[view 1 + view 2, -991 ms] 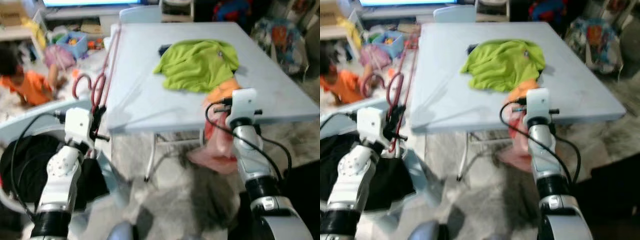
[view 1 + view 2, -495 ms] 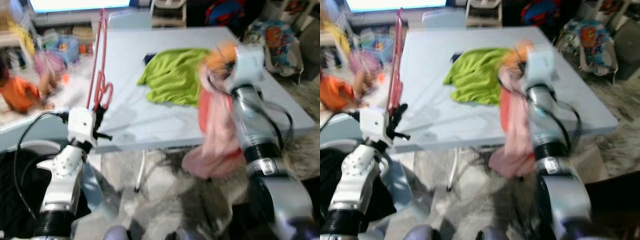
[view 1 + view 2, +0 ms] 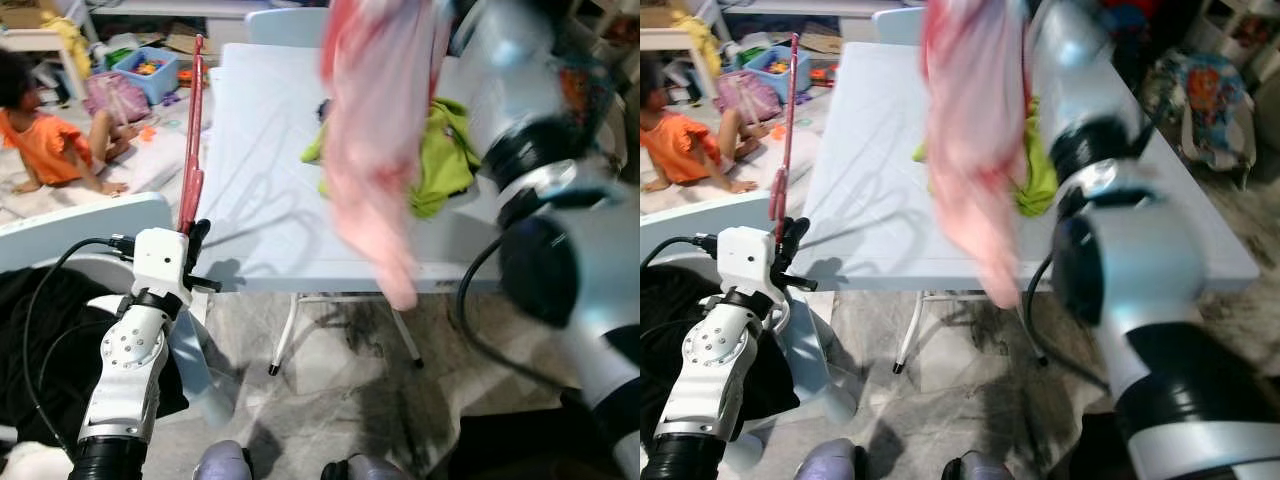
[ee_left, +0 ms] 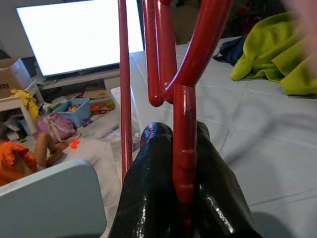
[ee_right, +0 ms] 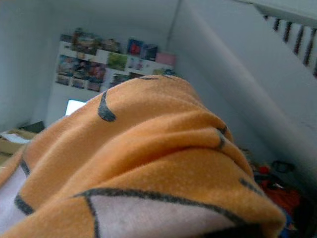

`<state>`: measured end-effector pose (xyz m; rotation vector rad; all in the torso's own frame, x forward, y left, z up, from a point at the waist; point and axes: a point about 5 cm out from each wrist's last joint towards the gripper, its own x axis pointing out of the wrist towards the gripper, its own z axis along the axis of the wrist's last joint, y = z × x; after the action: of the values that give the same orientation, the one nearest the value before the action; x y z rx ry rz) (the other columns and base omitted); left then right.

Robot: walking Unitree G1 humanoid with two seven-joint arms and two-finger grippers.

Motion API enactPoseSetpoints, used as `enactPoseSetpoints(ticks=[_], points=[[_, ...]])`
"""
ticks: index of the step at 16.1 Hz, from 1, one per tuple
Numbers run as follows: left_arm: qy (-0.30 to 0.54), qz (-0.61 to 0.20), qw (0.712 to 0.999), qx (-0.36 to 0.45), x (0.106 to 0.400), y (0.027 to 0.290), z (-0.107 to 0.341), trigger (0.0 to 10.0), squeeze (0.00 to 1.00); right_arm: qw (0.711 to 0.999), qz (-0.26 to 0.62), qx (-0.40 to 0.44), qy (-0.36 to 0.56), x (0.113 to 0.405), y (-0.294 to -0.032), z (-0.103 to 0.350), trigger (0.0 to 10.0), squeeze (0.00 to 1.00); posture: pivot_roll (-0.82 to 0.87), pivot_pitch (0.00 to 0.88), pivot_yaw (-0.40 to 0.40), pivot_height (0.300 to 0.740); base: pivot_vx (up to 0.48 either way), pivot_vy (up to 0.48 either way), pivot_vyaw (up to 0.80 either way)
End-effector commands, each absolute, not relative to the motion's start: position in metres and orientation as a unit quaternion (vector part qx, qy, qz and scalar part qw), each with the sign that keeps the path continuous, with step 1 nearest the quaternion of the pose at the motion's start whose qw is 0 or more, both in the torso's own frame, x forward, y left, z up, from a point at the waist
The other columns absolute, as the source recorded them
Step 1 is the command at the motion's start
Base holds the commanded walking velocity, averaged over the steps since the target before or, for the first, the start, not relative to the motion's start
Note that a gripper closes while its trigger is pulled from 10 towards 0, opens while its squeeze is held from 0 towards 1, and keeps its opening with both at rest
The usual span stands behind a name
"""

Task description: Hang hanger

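In the eye views, the left gripper is at the table's near left corner, fingers pressed together on the foot of a red hanger that stands nearly upright along the table's left edge. The right arm is raised high over the table's right half, and a pink garment hangs from its top end, blurred, with its lower tip past the table's front edge. A green shirt lies on the table behind the pink garment, toward the right edge. A person in orange sits on the floor to the far left, near a blue bin of toys.

The left wrist view has the two black fingers clamped on the hanger's red bar, its hook curving up above them, with the table and the green shirt beyond.

The right wrist view shows orange cloth with dark lines right against the lens; the right gripper seems to hold it, but I cannot tell how its fingers stand.
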<state>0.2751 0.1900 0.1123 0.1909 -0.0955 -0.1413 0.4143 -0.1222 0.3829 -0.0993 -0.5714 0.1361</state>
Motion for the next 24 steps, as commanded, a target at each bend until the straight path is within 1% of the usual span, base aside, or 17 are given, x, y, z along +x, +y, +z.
enactPoseSetpoints(ticks=[1, 2, 5, 6, 7, 8, 11, 13, 14, 15, 16, 17, 19, 20, 22, 23, 24], points=[[-0.056, -0.07, 0.991, 0.1, 0.275, 0.186, 0.117, 10.0, 0.0, 0.964, 0.02, -0.042, -0.262, 0.418, -0.14, 0.379, 10.0, 0.0, 0.11, 0.0, -0.14, 0.74, 0.0, 0.0, 0.0], [-0.058, -0.063, 0.991, 0.101, 0.275, 0.187, 0.118, 10.0, 0.0, 0.965, -0.03, -0.064, -0.253, 0.418, -0.153, 0.377, 10.0, 0.0, 0.11, 0.0, -0.142, 0.74, 0.0, 0.0, 0.0], [-0.057, -0.058, 0.992, 0.1, 0.275, 0.187, 0.117, 10.0, 0.0, 0.964, -0.094, -0.111, -0.223, 0.42, -0.175, 0.36, 10.0, 0.0, 0.11, 0.0, -0.141, 0.74, 0.0, 0.0, 0.0], [-0.053, -0.061, 0.992, 0.1, 0.275, 0.185, 0.115, 10.0, 0.0, 0.965, -0.111, -0.165, -0.173, 0.423, -0.19, 0.332, 10.0, 0.0, 0.1, 0.0, -0.132, 0.74, 0.0, 0.0, 0.0], [-0.053, -0.061, 0.992, 0.1, 0.275, 0.185, 0.115, 10.0, 0.0, 0.965, -0.111, -0.165, -0.173, 0.423, -0.19, 0.332, 10.0, 0.0, 0.1, 0.0, -0.132, 0.74, 0.0, 0.0, 0.0], [-0.038, -0.081, 0.991, 0.102, 0.28, 0.178, 0.111, 10.0, 0.0, 0.978, -0.041, -0.203, 0.0, 0.422, -0.203, 0.247, 10.0, 1.0, 0.07, 0.0, -0.108, 0.74, 0.0, 0.0, 0.0], [-0.028, -0.096, 0.989, 0.106, 0.284, 0.172, 0.108, 10.0, 0.0, 0.963, 0.02, -0.233, 0.133, 0.408, -0.211, 0.182, 10.0, 1.0, 0.05, 0.0, -0.086, 0.74, 0.0, 0.0, 0.0], [-0.021, -0.106, 0.988, 0.108, 0.285, 0.169, 0.106, 10.0, 0.0, 0.96, 0.053, -0.24, 0.133, 0.405, -0.209, 0.173, 10.0, 1.0, 0.05, 0.0, -0.08, 0.74, 0.0, 0.0, 0.0], [-0.012, -0.119, 0.987, 0.109, 0.283, 0.166, 0.103, 10.0, 0.0, 0.961, 0.106, -0.221, 0.132, 0.402, -0.204, 0.167, 10.0, 1.0, 0.04, 0.0, -0.072, 0.74, 0.0, 0.0, 0.0], [-0.01, -0.122, 0.986, 0.11, 0.282, 0.165, 0.102, 10.0, 0.0, 0.962, 0.123, -0.203, 0.135, 0.4, -0.202, 0.164, 10.0, 1.0, 0.04, 0.0, -0.072, 0.74, 0.0, 0.0, 0.0], [-0.004, -0.131, 0.985, 0.113, 0.282, 0.165, 0.1, 10.0, 0.0, 0.952, 0.187, -0.163, 0.178, 0.392, -0.203, 0.148, 10.0, 1.0, 0.05, 0.0, -0.064, 0.74, 0.0, 0.0, 0.0], [-0.003, -0.131, 0.985, 0.113, 0.282, 0.165, 0.1, 10.0, 0.0, 0.95, 0.196, -0.153, 0.188, 0.39, -0.203, 0.146, 10.0, 1.0, 0.05, 0.0, -0.064, 0.74, 0.0, 0.0, 0.0], [0.002, -0.135, 0.984, 0.113, 0.282, 0.166, 0.099, 10.0, 0.0, 0.946, 0.264, -0.014, 0.186, 0.386, -0.196, 0.147, 10.0, 1.0, 0.04, 0.0, -0.051, 0.74, 0.0, 0.0, 0.0], [0.005, -0.139, 0.984, 0.115, 0.283, 0.166, 0.099, 10.0, 0.0, 0.959, 0.235, 0.091, 0.133, 0.39, -0.199, 0.158, 10.0, 1.0, 0.04, 0.0, -0.046, 0.74, 0.0, 0.0, 0.0], [0.006, -0.145, 0.983, 0.115, 0.284, 0.164, 0.1, 10.0, 0.0, 0.973, 0.057, 0.213, 0.073, 0.397, -0.223, 0.168, 10.0, 1.0, 0.04, 0.0, -0.046, 0.74, 0.0, 0.0, 0.0], [0.005, -0.146, 0.983, 0.115, 0.284, 0.163, 0.1, 10.0, 0.0, 0.972, 0.043, 0.224, 0.064, 0.396, -0.227, 0.169, 10.0, 1.0, 0.04, 0.0, -0.046, 0.74, 0.0, 0.0, 0.0], [0.011, -0.147, 0.983, 0.113, 0.282, 0.165, 0.099, 10.0, 0.0, 0.972, 0.082, 0.218, 0.04, 0.395, -0.219, 0.169, 10.0, 1.0, 0.04, 0.005, -0.04, 0.74, 0.0, 0.0, 0.0]])
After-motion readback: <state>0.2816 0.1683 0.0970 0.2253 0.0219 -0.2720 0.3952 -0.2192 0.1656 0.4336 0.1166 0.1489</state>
